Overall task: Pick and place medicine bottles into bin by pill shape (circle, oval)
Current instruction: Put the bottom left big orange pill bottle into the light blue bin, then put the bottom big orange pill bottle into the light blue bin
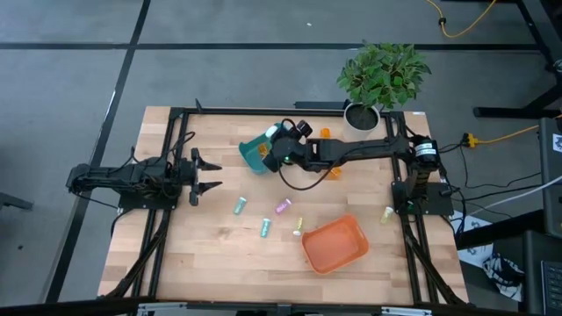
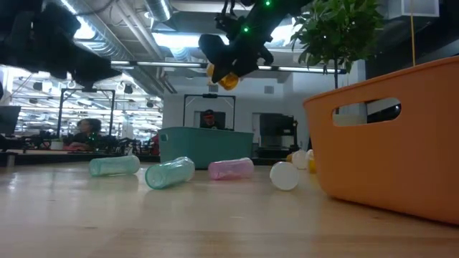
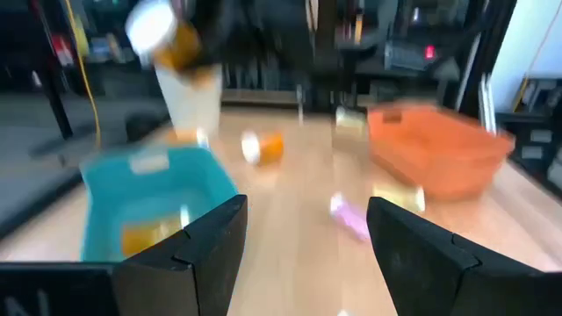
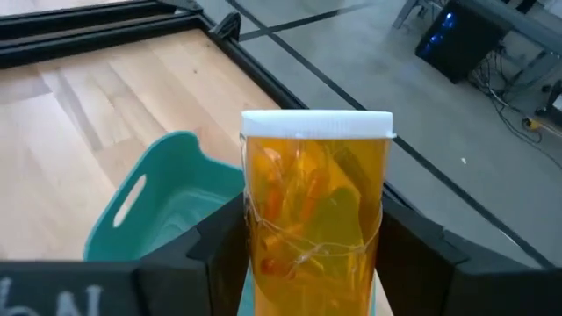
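Observation:
My right gripper (image 1: pixel 277 147) is shut on an amber bottle with a white cap (image 4: pixel 316 211), high above the teal bin (image 1: pixel 255 154). The low view shows the bottle (image 2: pixel 228 79) below the gripper. The teal bin holds an amber bottle (image 3: pixel 145 235). Pastel bottles lie on their sides mid-table: teal (image 1: pixel 239 206), purple (image 1: pixel 283 206), green (image 1: pixel 265 228), yellow (image 1: pixel 297 227). Two amber bottles (image 1: pixel 334 173) (image 1: pixel 325 133) lie near my right arm. My left gripper (image 1: pixel 208 175) is open and empty at the table's left. My right gripper pinches the amber bottle by the two opposite sides of its body (image 4: pixel 255 237), one finger (image 4: pixel 215 254) on each side. The bottle lies along the fingers, with its white cap (image 4: pixel 316 124) pointing away from the wrist. It is lifted clear, above the teal bin (image 4: pixel 167 202).
The orange bin (image 1: pixel 335 245) stands near the table's front right. A yellow bottle (image 1: pixel 386 213) lies by the right arm's base. A potted plant (image 1: pixel 379 81) stands at the far right edge. People sit in the room beyond the table.

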Tool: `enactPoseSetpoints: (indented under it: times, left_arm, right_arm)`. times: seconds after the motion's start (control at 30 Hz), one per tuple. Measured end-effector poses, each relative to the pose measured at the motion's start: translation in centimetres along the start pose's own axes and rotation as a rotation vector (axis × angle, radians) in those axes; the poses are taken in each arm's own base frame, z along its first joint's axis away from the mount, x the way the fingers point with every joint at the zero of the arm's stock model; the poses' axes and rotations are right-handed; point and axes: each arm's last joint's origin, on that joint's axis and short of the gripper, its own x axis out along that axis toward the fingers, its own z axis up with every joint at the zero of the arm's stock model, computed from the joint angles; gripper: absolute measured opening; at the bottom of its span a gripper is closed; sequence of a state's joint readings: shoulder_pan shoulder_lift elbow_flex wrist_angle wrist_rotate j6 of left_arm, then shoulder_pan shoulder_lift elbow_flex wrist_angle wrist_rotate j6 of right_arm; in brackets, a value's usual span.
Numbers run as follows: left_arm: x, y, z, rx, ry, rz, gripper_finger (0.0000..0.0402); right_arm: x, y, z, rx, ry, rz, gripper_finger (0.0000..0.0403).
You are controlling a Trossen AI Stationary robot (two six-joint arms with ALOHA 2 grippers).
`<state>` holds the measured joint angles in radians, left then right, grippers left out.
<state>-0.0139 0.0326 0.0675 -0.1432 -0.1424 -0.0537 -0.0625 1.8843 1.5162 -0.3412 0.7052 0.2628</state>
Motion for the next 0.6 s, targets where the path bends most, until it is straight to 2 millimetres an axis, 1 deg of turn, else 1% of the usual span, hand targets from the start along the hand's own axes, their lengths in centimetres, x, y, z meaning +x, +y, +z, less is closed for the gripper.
enactPoseSetpoints:
  times: [0.1, 0.17, 0.27, 0.43, 0.6]
  left_arm:
    - [0.5, -0.1, -0.4, -0.021, 0.054, 0.004, 0.0229]
    - [0.8, -0.1, -0.7, -0.035, 0.093, 0.016, 0.0229]
    - [1.3, -0.1, -0.6, -0.034, 0.098, 0.019, 0.0229]
    - [2.1, -0.3, -0.5, -0.035, 0.097, -0.005, 0.0229]
    - [2.7, -0.4, -0.8, -0.034, 0.145, -0.001, 0.0229]
  right_arm:
    - [0.4, -0.4, 0.1, 0.058, 0.005, -0.003, 0.0209]
    - [0.7, -0.7, 0.2, 0.1, 0.021, 0.031, 0.0209]
    - [1.2, -1.2, 0.3, 0.134, 0.044, 0.078, 0.0216]
    - [1.7, -1.7, 0.4, 0.164, 0.064, 0.117, 0.0245]
    - [1.7, -1.7, 0.4, 0.163, 0.065, 0.119, 0.0273]
